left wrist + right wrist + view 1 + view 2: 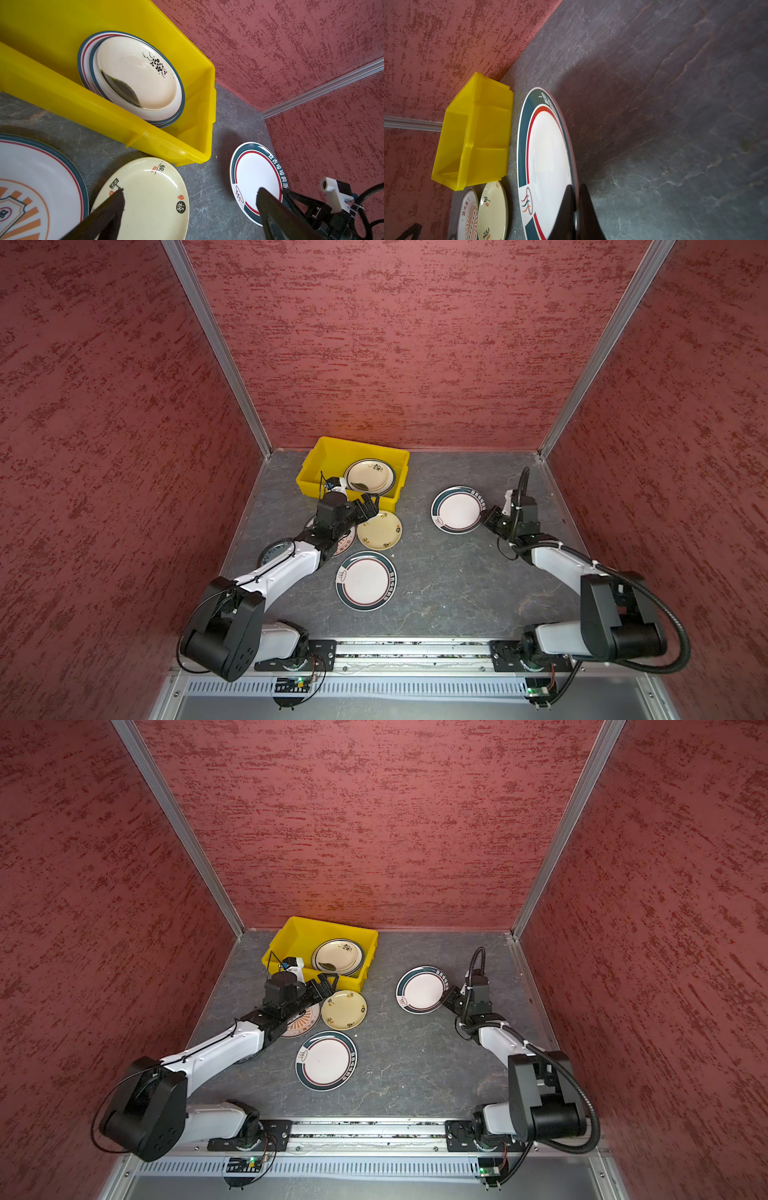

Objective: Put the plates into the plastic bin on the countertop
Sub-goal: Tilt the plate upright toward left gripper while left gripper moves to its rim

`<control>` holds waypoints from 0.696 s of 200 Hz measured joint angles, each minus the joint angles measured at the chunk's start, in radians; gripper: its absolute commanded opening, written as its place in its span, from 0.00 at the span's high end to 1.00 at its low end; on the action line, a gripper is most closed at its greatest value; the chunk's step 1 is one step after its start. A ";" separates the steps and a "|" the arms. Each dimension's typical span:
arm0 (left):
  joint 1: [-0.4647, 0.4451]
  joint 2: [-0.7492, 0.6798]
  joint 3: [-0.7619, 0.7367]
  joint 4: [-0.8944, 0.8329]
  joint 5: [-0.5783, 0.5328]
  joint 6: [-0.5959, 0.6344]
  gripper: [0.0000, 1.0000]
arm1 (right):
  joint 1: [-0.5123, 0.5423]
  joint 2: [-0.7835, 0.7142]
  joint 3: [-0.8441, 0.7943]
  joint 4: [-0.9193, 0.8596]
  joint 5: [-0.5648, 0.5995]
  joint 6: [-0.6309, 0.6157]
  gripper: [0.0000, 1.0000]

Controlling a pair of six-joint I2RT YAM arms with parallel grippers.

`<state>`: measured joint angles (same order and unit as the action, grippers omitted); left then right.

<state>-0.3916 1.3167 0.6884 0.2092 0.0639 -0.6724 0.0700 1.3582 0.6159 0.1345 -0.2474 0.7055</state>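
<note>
The yellow plastic bin (328, 452) (104, 112) stands at the back of the countertop (449, 572) with a stack of plates (370, 477) (137, 74) in its right end. My left gripper (370, 506) (191, 191) hangs open by the bin's near wall, above a cream plate (379, 529) (149, 197), with nothing between its fingers. My right gripper (484, 518) (576, 187) is shut on the rim of a green-rimmed plate (457, 510) (546, 155), right of the bin. Another green-rimmed plate (365, 580) lies nearer the front.
An orange sunburst plate (347, 543) (31, 176) and a dark patterned plate (274, 549) lie partly under my left arm. Red textured walls close in the back and both sides. The arm bases sit on a rail (415, 651) along the front edge.
</note>
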 measured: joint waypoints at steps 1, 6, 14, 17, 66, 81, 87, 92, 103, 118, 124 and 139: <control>0.000 0.000 0.000 0.000 0.000 0.000 0.01 | 0.000 -0.002 -0.001 -0.001 0.000 0.000 1.00; -0.002 0.000 0.000 0.000 0.000 0.000 0.01 | 0.000 -0.014 -0.008 -0.002 -0.004 0.000 1.00; -0.006 0.000 0.000 0.001 0.002 0.004 0.01 | 0.000 -0.031 -0.018 -0.001 -0.015 0.000 1.00; -0.008 0.000 0.000 0.001 0.002 0.005 0.01 | 0.000 -0.036 -0.021 0.000 -0.020 0.000 1.00; -0.043 0.010 0.006 0.032 0.003 0.016 0.00 | 0.000 -0.098 -0.057 0.010 -0.111 0.001 1.00; -0.061 0.028 0.014 0.040 0.005 0.016 0.01 | 0.000 -0.112 -0.061 0.010 -0.125 0.000 1.00; -0.071 0.037 0.017 0.043 0.005 0.016 0.01 | 0.000 -0.117 -0.062 0.010 -0.130 0.001 1.00; -0.078 0.043 0.019 0.046 0.005 0.016 0.01 | 0.000 -0.121 -0.062 0.010 -0.135 0.001 1.00; -0.095 0.059 0.023 0.048 0.006 0.016 0.01 | 0.000 -0.127 -0.066 0.018 -0.150 0.001 1.00; -0.114 0.076 0.024 0.057 0.008 0.018 0.01 | 0.000 -0.132 -0.080 0.038 -0.171 0.008 1.00; -0.120 0.079 0.024 0.061 0.010 0.019 0.01 | 0.000 -0.132 -0.086 0.044 -0.181 0.013 1.00; -0.131 0.085 0.024 0.076 0.014 0.019 0.01 | 0.000 -0.132 -0.101 0.058 -0.208 0.024 1.00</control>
<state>-0.5228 1.4017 0.7120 0.2855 0.0780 -0.6537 0.0700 1.2266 0.5148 0.1925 -0.4549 0.7292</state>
